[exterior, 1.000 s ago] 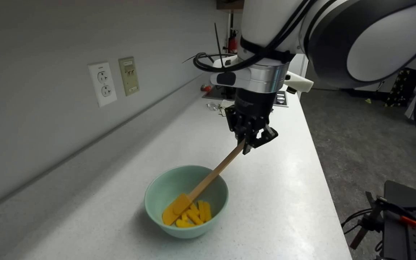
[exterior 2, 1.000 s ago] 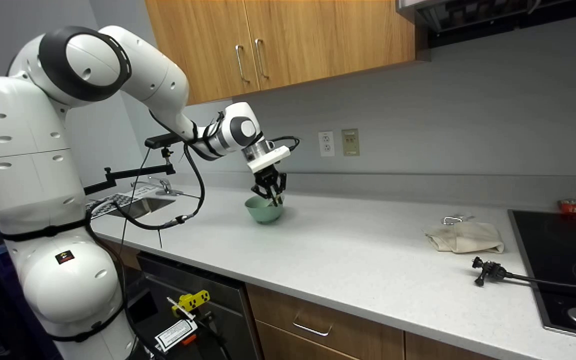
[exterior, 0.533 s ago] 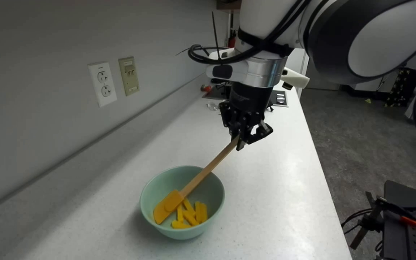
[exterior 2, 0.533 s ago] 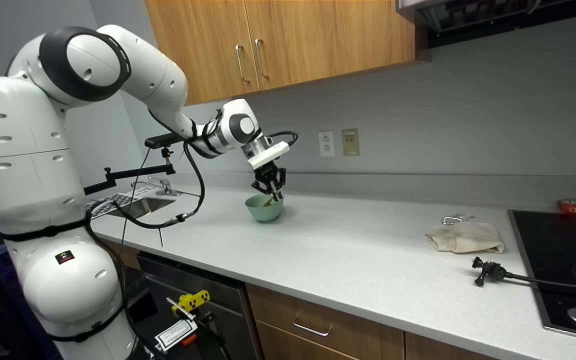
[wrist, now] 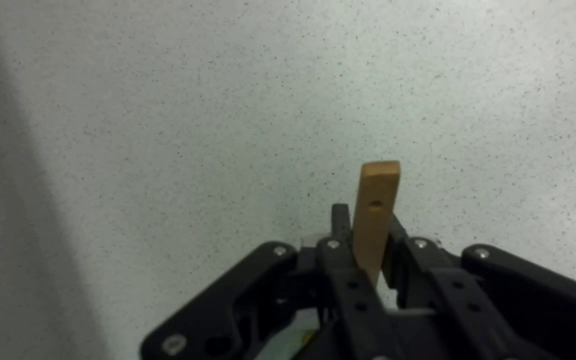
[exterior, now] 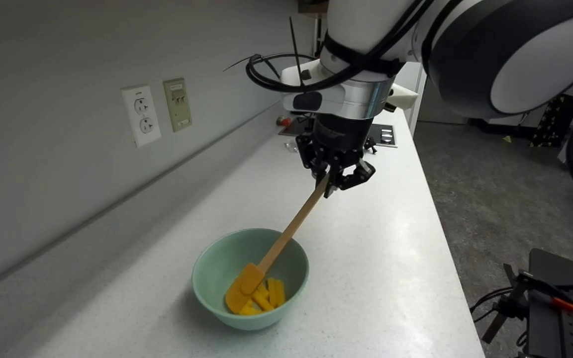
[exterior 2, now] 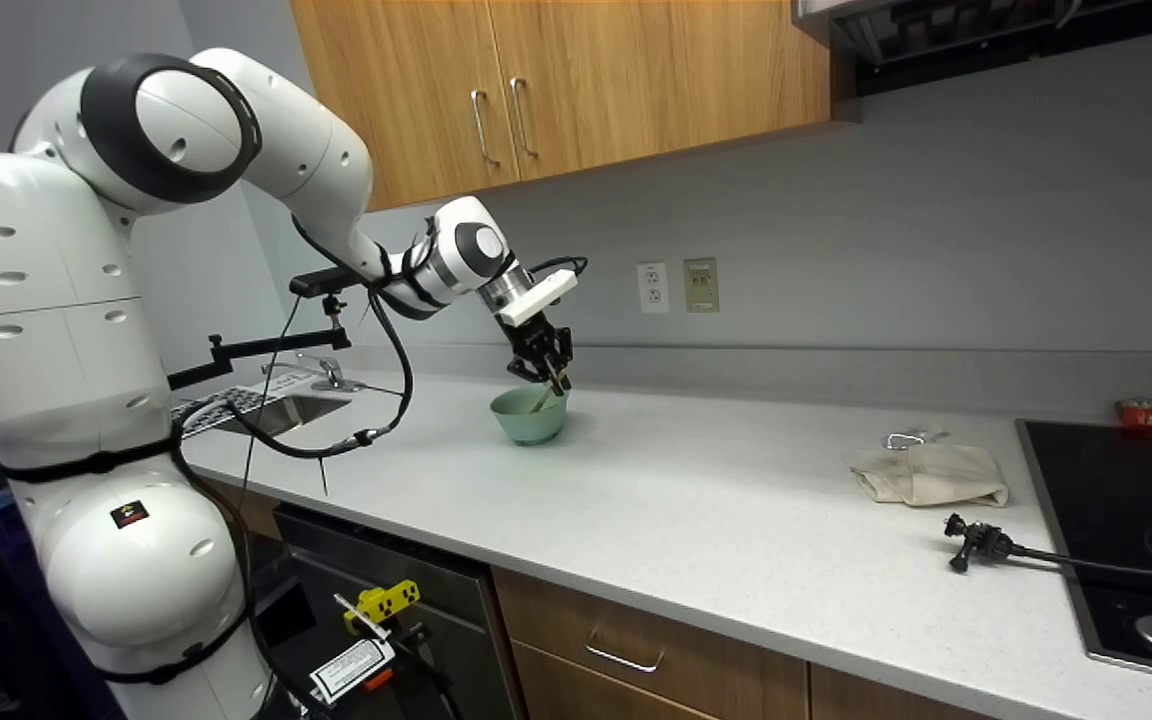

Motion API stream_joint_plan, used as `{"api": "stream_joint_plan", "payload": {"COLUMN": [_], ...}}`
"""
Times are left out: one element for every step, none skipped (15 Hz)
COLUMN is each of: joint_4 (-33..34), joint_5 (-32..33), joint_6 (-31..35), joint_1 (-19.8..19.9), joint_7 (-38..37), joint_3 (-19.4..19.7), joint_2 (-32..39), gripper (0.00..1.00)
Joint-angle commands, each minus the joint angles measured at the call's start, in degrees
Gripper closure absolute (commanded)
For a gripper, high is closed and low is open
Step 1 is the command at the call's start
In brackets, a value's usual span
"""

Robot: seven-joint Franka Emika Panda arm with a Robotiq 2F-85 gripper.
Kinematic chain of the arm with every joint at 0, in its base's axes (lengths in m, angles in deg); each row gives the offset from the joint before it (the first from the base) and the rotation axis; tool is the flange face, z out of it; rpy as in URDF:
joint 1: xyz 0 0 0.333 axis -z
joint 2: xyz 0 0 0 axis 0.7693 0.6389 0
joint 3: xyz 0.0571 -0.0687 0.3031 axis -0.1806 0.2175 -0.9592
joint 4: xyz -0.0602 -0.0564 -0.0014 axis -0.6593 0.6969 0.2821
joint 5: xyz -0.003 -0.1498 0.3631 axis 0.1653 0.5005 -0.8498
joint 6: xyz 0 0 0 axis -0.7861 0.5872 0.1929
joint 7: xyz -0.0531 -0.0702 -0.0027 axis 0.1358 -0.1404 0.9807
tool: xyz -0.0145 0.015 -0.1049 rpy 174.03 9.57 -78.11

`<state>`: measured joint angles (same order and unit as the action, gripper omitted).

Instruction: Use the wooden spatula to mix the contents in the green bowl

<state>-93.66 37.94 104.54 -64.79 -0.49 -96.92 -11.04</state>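
The wooden spatula [exterior: 294, 223] has a tan handle and an orange-yellow blade [exterior: 244, 288]. My gripper [exterior: 326, 186] is shut on its upper handle, with the handle end sticking out past the fingers in the wrist view [wrist: 377, 200]. The spatula slants down into the green bowl [exterior: 214, 271], its blade lying over part of the contents [exterior: 275, 292], several yellow stick-shaped pieces at the bottom. In an exterior view the bowl [exterior 2: 528, 428] stands upright below my gripper [exterior 2: 558, 382]. In the wrist view only a sliver of the bowl [wrist: 282, 345] shows behind the fingers.
The bowl stands on a white counter [exterior: 366, 278] beside a wall with outlets [exterior: 141, 115]. A folded cloth [exterior 2: 931, 475], a black clamp mount [exterior 2: 986, 542] and a cooktop [exterior 2: 1126, 520] lie farther along. Cabinets [exterior 2: 636, 80] hang above; a sink [exterior 2: 286, 412] is at the left.
My gripper has risen slightly and shifted left in an exterior view. The blade swung left, then back right over the yellow pieces; the handle is steeper. The bowl slid slightly left.
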Motion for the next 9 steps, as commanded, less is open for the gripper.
{"api": "stream_joint_plan", "payload": {"joint_4": [0.39, 0.39, 0.30, 0.17, -0.13, -0.29, -0.34, -0.39, -0.26], "joint_5": [5.33, 6.99, 9.34, 11.63, 14.58, 17.45, 19.93, 22.90, 25.20], "joint_6": [-0.54, 0.00, 1.05, 2.21, 4.20, 6.08, 7.83, 10.09, 11.93], "joint_1": [0.65, 0.64, 0.63, 0.64, 0.69, 0.75, 0.84, 0.95, 1.09], "joint_7": [2.36, 2.19, 1.62, 0.77, -0.33, -1.32, -2.23, -3.66, -4.90], "joint_3": [-0.56, -0.50, -0.39, -0.32, -0.19, -0.09, -0.01, 0.14, 0.23], "joint_2": [-0.32, -0.28, -0.26, -0.29, -0.38, -0.49, -0.57, -0.69, -0.78], "gripper": [0.96, 0.96, 0.96, 0.96, 0.96, 0.96, 0.96, 0.96, 0.96]}}
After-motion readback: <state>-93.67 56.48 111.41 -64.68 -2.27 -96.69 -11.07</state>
